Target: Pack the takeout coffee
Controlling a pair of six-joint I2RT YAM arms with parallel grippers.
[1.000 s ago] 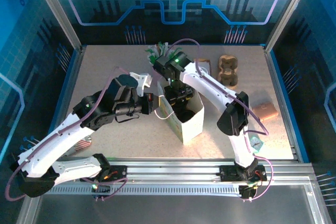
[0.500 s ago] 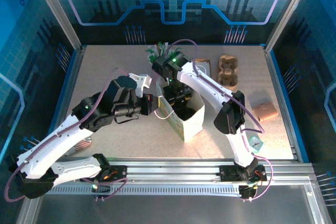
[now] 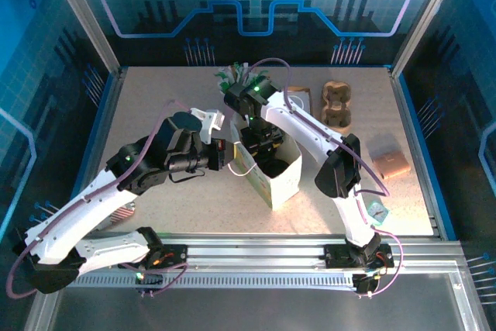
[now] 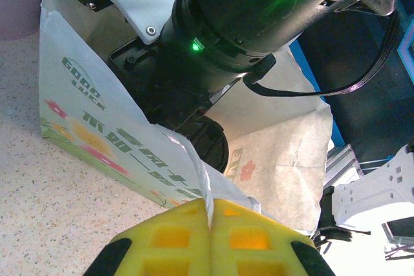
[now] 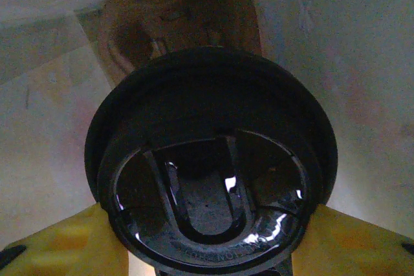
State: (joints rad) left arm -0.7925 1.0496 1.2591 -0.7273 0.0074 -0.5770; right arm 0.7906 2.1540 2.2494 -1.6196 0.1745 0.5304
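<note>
glossy black plastic lid (image 5: 210, 179), my matt yellow rubbery pads (image 5: 58, 244), thin creased matt paper bag (image 4: 284, 153), speckled, faintly grainy tabletop (image 4: 58, 192)

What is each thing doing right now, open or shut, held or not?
Paper bag: upright, open at top, rim pinched.
Left fingers: shut on the bag's rim.
Black lid: inside the bag, gripped on both sides.
Right fingers: closed on the lid's sides.
Cup carrier: on the table, untouched.
</note>
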